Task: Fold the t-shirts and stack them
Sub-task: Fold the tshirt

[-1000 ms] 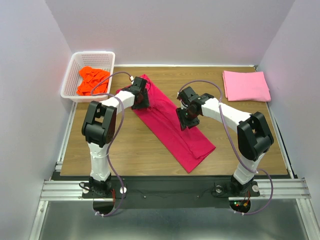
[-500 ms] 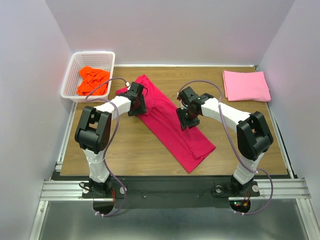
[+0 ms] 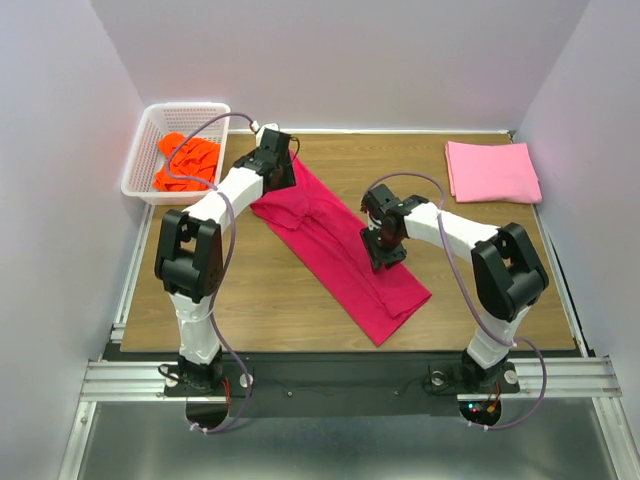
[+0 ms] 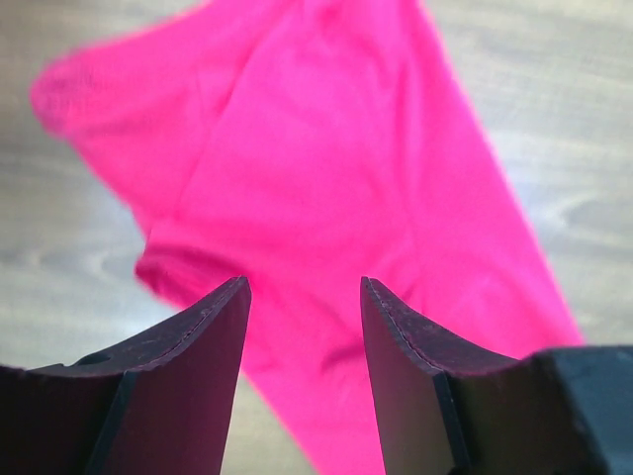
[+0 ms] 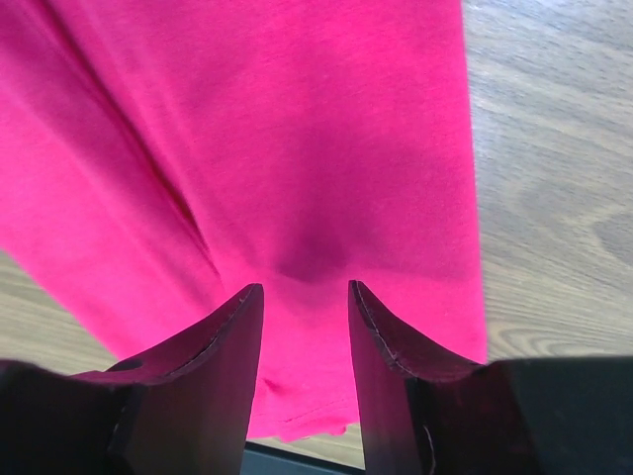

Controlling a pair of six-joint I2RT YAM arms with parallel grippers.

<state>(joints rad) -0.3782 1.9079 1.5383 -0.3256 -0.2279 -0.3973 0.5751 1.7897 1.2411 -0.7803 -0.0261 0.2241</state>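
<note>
Crimson t-shirt (image 3: 330, 240) beneath left claw (image 4: 304, 284), right claw (image 5: 307, 287)

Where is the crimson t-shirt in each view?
Top external: the crimson t-shirt lies diagonally across mid-table.
Left wrist: it fills the centre and top, beyond the left gripper.
Right wrist: it covers most of the frame, towards the left.
Shared landmark: the wood-grain table around it.

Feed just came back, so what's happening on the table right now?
The crimson-red t-shirt lies diagonally on the table as a long strip. The left gripper hovers at its far end and the right gripper is low over its middle. Both have their jaws open, holding nothing. The light pink t-shirt lies folded at the far right corner, and the orange t-shirt is in the basket.
</note>
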